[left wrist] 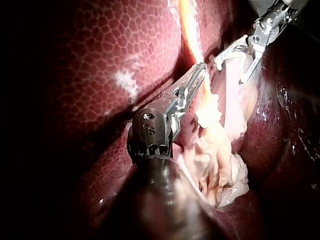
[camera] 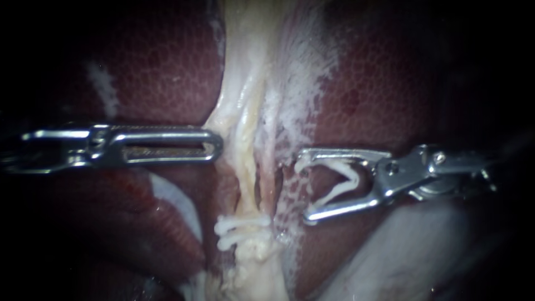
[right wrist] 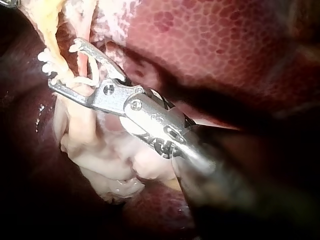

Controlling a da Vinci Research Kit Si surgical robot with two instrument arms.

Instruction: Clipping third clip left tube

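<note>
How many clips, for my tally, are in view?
3. The upper clip and lower clip sit stacked across the tube; the third clip is held between the jaws of the right instrument. Others may be hidden.

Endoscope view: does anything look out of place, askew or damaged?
Nothing stands out. Two white clips sit across the pale tube, roughly parallel. The right instrument's end effector holds a loaded clip, clear of the tube. The left instrument is shut on the edge of the pale tissue, drawing it to the left.
</note>
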